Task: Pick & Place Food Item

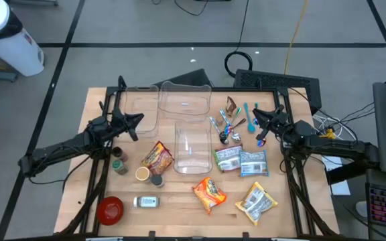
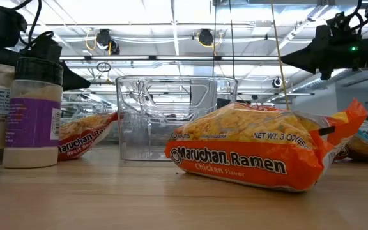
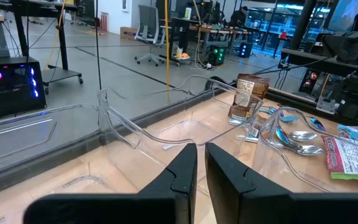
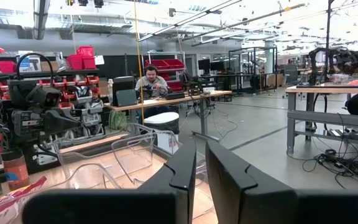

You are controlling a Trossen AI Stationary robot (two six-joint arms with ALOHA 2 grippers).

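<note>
Several food packets lie flat on the wooden table [image 1: 179, 221]. An orange ramen packet [image 1: 209, 192] [image 2: 260, 153] is near the front, and a second one [image 1: 157, 157] [image 2: 85, 134] lies left of centre. Green and blue packets [image 1: 240, 161] and a yellow-white packet [image 1: 258, 203] lie to the right. My left gripper [image 1: 136, 120] [image 3: 201, 165] hovers shut above the table's far left, by the clear containers. My right gripper [image 1: 256, 122] [image 4: 201, 162] hovers shut at the far right, beside the utensils. Neither holds anything.
Clear plastic containers [image 1: 185, 100] [image 2: 171, 118] stand at the far centre, and a tall one [image 1: 193, 144] stands mid-table. Spoons and utensils [image 1: 232, 126] lie by the right gripper. Spice bottles [image 1: 118, 161] [image 2: 34, 115], a lying jar [image 1: 146, 201] and a red bowl [image 1: 110, 209] sit front left.
</note>
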